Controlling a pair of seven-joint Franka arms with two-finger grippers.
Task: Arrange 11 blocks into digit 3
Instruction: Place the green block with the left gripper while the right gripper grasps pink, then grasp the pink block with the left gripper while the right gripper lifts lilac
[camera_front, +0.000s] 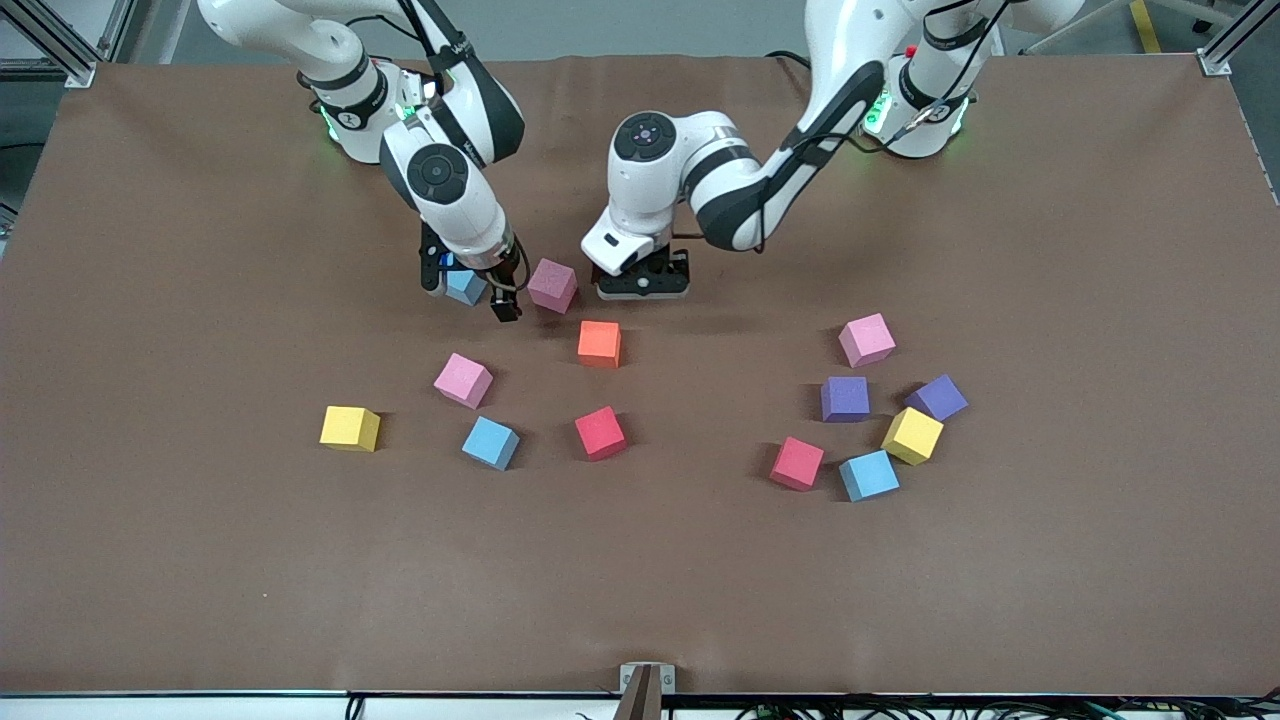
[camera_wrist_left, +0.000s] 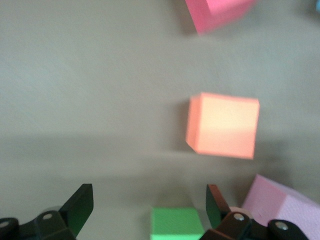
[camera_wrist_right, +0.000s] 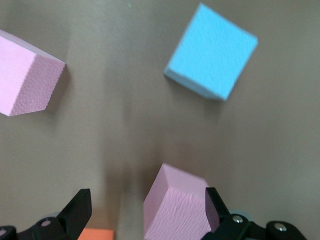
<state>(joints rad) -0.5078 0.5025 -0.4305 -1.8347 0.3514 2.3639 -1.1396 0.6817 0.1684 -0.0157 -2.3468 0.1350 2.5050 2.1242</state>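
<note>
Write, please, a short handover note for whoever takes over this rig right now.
Left end effector: open, holding nothing, low over the green block, close to the orange block.
Right end effector: open, holding nothing, low at a light blue block, beside a pink block.
Other blocks: scattered loose on the table, one group mid-table, one toward the left arm's end.
Done: no part of the digit 3 formed.
Left: the whole arrangement.
</note>
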